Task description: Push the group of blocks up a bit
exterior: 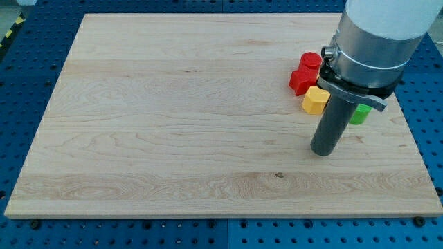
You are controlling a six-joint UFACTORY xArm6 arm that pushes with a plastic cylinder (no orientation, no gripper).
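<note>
The tool's tip [323, 152], a plain rod holding nothing, sits just below the blocks, with the yellow block [315, 100] at 12 o'clock.

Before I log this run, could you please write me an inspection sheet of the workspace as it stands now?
Surface: wooden board, mostly bare, on a blue perforated table.
Job's things: red cylinder, red block, yellow hexagonal block and a partly hidden green block, grouped at the view's right.
Clutter: nothing seen.
Grippers: none fitted; my tip rests below the group, near the yellow block, contact unclear.
Cables: nothing seen.
Surroundings: yellow-black striped edge at the view's top left.
</note>
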